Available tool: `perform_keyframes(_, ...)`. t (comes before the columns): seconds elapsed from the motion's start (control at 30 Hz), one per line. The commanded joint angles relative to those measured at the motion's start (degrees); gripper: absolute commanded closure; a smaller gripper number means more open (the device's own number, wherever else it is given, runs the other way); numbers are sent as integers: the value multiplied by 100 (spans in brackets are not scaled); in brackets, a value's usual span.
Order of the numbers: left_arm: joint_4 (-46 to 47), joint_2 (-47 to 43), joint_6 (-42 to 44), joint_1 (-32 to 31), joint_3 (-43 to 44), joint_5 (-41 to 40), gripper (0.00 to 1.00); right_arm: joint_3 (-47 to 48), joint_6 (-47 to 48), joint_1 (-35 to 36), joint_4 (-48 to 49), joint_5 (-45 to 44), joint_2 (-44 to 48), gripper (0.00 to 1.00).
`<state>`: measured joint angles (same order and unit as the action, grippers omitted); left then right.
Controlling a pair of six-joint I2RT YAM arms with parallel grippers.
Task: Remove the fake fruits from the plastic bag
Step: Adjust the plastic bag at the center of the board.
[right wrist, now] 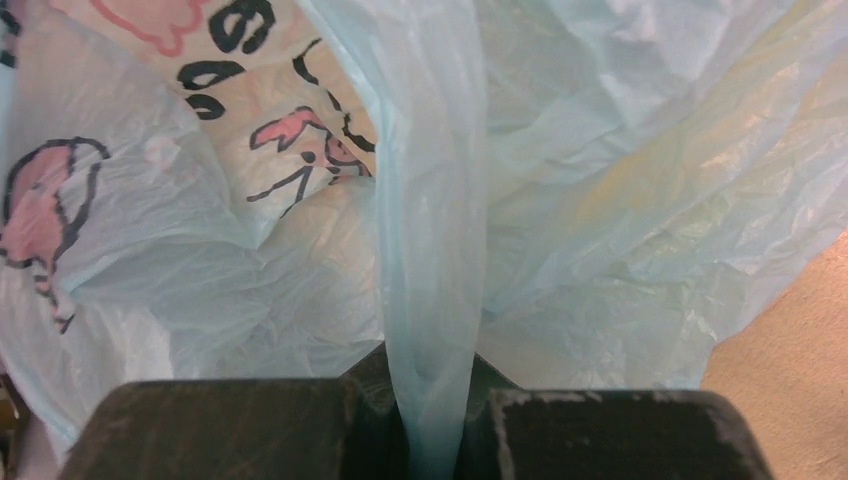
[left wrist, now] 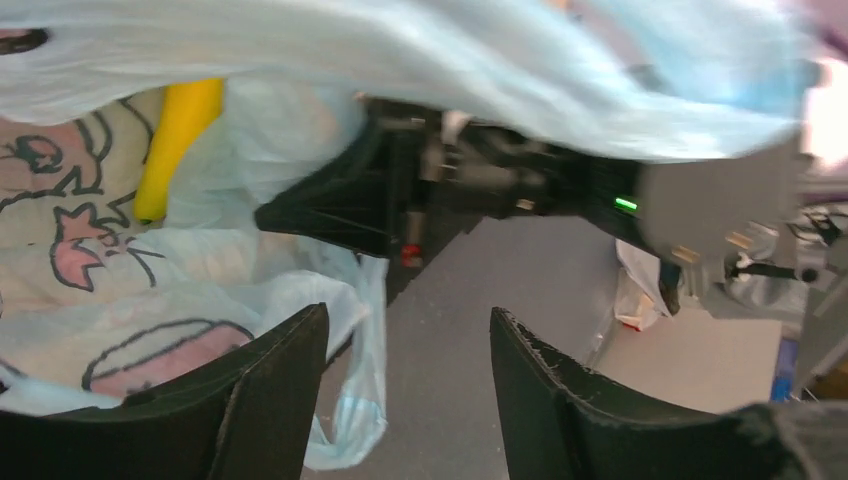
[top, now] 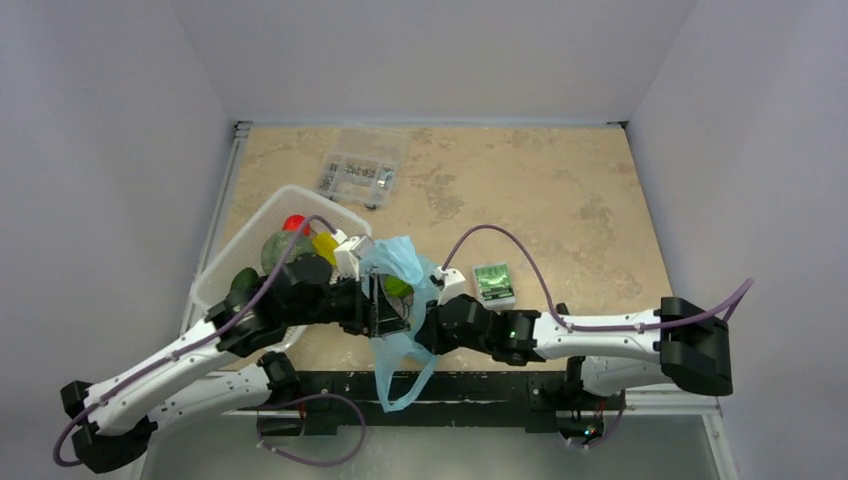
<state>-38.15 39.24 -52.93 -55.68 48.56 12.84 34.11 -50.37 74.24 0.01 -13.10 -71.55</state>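
While your right gripper [right wrist: 437, 405] pinches the plastic bag [right wrist: 620, 200], fake fruits [top: 277, 250] sit in the white basket [top: 228, 252]; one green fruit [top: 397, 287] looks bagged; left gripper [left wrist: 406, 335] open, empty.

Nothing legible (plastic bag [right wrist: 620, 200] print unclear).
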Motion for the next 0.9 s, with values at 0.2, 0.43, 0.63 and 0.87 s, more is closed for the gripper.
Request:
perform_keyframes(0.2, 1343, 1442, -72, -71, -1522, -1264, 55, 91, -227, 34, -396, -782, 896, 100)
perform_keyframes(0.43, 2014, 2036, -444, -560, -2456, -1548, 63, -486, -209, 31, -788, -976, 970, 100)
perform_keyframes(0.63, 1988, 1714, -401, -699, -2433, -1691, 54, -904, -99, 43, -284, -583, 683, 100)
perform_keyframes(0.87, 1890, 1762, 192, -699, -1615, -1970, 35, -797, -116, 47, -182, -684, 641, 100)
